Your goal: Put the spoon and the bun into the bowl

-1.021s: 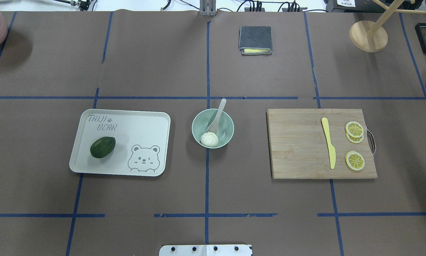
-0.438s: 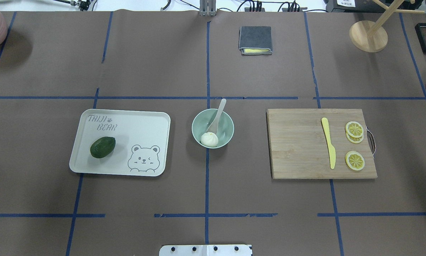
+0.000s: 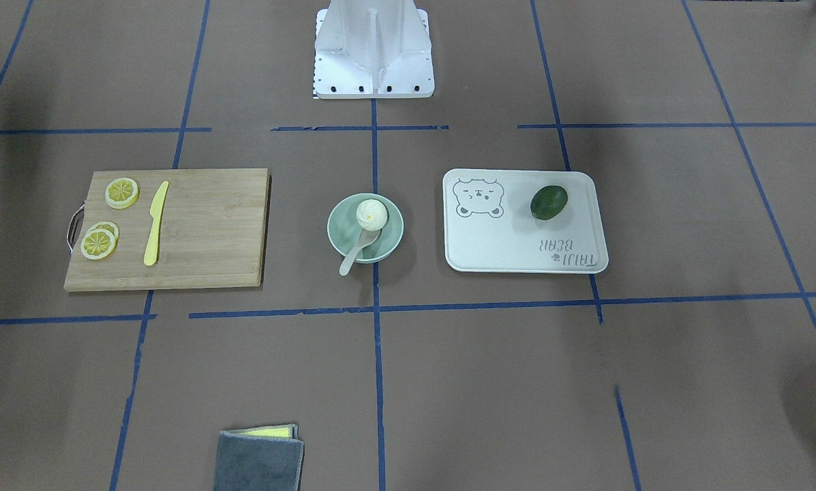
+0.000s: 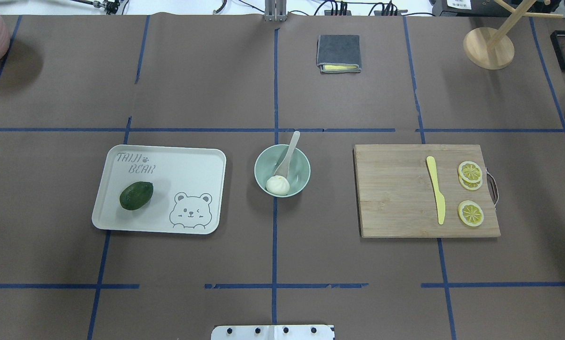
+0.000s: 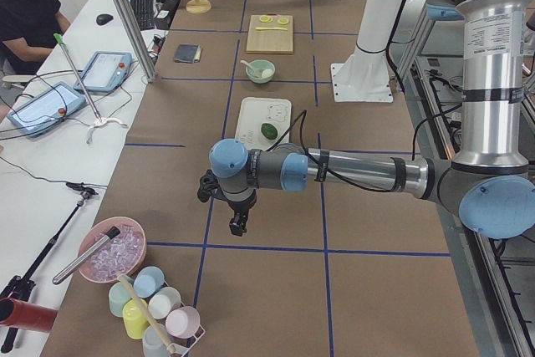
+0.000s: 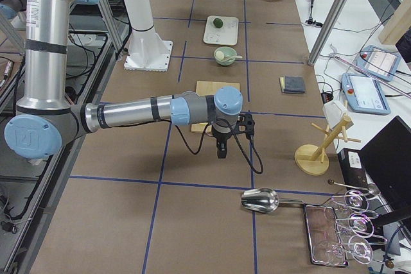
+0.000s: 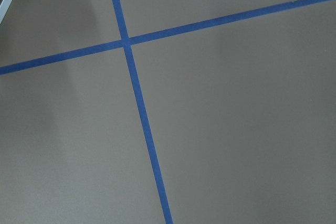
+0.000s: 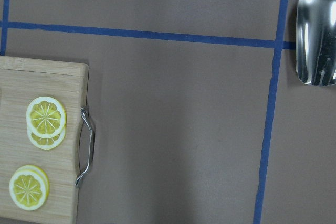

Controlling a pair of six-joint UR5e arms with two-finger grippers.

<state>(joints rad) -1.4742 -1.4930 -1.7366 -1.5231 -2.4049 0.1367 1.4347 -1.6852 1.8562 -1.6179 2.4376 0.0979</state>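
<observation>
The mint-green bowl (image 4: 301,171) stands at the table's middle; it also shows in the front view (image 3: 393,232). The white bun (image 4: 277,185) (image 3: 371,213) lies inside it. The beige spoon (image 4: 288,156) (image 3: 352,256) rests in the bowl with its scoop against the bun and its handle over the far rim. My left gripper (image 5: 238,223) hangs far to the left of the tray, over bare mat. My right gripper (image 6: 221,152) hangs to the right of the cutting board. Both show only in side views, and both are wide open.
A white tray (image 4: 188,165) with a green avocado (image 4: 136,195) lies left of the bowl. A cutting board (image 4: 395,193) with a yellow knife (image 4: 436,189) and lemon slices (image 4: 470,172) lies to the right. A grey cloth (image 4: 339,53), a wooden stand (image 4: 488,47) and a metal scoop (image 8: 317,30) are farther off.
</observation>
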